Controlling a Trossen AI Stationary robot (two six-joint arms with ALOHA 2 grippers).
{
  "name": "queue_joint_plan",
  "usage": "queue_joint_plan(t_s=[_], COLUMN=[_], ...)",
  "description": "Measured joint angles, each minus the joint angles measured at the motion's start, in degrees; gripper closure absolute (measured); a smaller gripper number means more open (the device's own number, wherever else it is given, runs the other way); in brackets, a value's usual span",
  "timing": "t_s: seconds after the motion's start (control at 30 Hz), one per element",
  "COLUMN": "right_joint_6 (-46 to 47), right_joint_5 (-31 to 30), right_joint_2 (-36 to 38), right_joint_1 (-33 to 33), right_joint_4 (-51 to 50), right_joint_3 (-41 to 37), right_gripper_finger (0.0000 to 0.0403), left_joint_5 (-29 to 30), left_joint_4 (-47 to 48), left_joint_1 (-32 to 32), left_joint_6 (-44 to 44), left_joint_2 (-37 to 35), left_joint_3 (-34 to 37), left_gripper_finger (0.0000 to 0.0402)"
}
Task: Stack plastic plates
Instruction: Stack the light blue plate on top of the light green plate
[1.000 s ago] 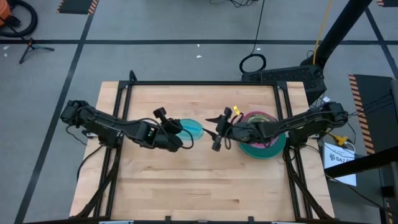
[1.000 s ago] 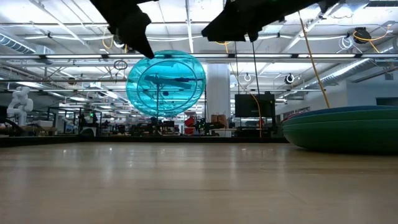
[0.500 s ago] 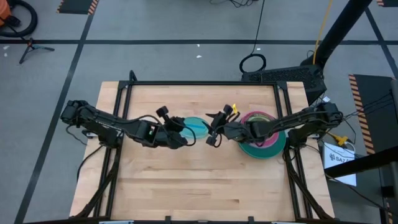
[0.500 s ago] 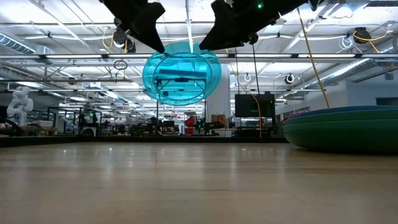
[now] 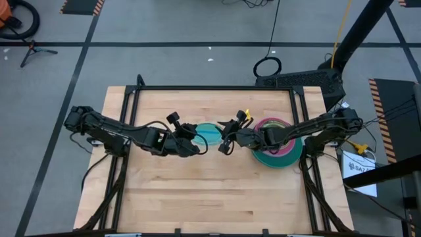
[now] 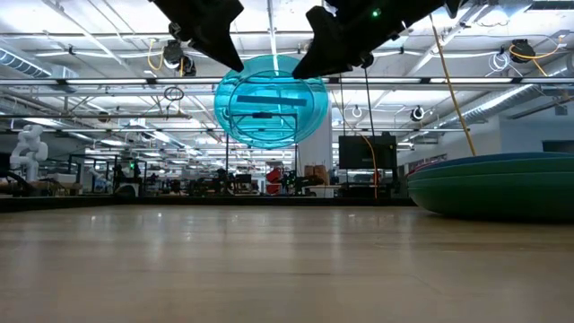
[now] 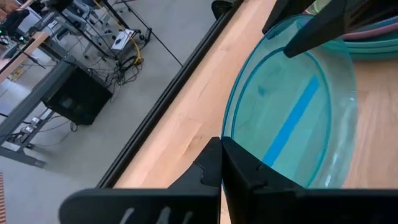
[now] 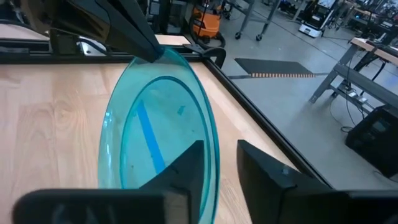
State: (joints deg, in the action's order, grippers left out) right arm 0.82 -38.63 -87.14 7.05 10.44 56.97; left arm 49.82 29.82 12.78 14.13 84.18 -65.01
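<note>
A cyan plate (image 6: 272, 100) hangs in the air above the table's middle, standing nearly on edge; it also shows in the high view (image 5: 209, 131). My left gripper (image 7: 222, 142) is shut on its rim. My right gripper (image 8: 217, 152) is open, one finger on each side of the opposite rim (image 8: 210, 140). A stack of plates (image 5: 276, 148) rests flat on the table at the right, with teal and dark green at the bottom (image 6: 502, 184) and magenta and pink on top. My left gripper pinches the cyan plate's rim (image 7: 225, 121) between its two fingers, coming from the table's left side. The plate is lifted clear of the table and tilted almost upright. My right gripper straddles the rim on the plate's right side; whether its fingers (image 8: 183, 168) touch the plate I cannot tell.
The wooden table (image 5: 197, 197) has free room along its near half and at the left. Black frame rails (image 5: 125, 105) run along its edges. The stack of plates stands close to the right arm (image 5: 316, 128).
My left gripper has held the cyan plate nearly in place above the table's middle. My right gripper has stayed close to it, and its fingers now stand around the plate's rim.
</note>
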Motion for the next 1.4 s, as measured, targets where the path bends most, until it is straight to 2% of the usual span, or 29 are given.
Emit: queue_joint_plan(t_s=[0.4,0.73,0.87,1.0,1.17,1.4], right_joint_6=[-0.3,-0.4,0.5,3.3,9.9,25.1], right_joint_5=[0.2,0.2,0.2,0.1,1.1,13.6], right_joint_2=[0.0,0.0,0.1,1.6,7.3,21.1], right_joint_1=[0.0,0.0,0.0,0.0,-1.1,-8.8], right_joint_4=[0.0,-0.1,-0.9,-5.3,-16.2,-37.3], right_joint_3=[0.0,0.0,0.0,0.0,-0.1,-0.1], right_gripper_finger=[0.0396,0.0393,0.0393,0.0393,0.0399,0.04], left_joint_5=[0.1,0.0,1.2,3.8,4.5,4.7], left_joint_4=[0.0,-0.2,-0.1,0.4,2.5,7.6], left_joint_1=[0.0,0.0,0.0,0.8,1.6,2.5], left_joint_6=[0.0,-2.1,-4.4,-7.2,-9.6,-5.7], left_joint_2=[0.0,0.0,0.0,-1.2,-4.0,-6.0], left_joint_3=[0.0,0.0,0.0,0.0,0.0,0.0], left_gripper_finger=[0.0392,0.0287,0.0257,0.0248,0.0248,0.0247])
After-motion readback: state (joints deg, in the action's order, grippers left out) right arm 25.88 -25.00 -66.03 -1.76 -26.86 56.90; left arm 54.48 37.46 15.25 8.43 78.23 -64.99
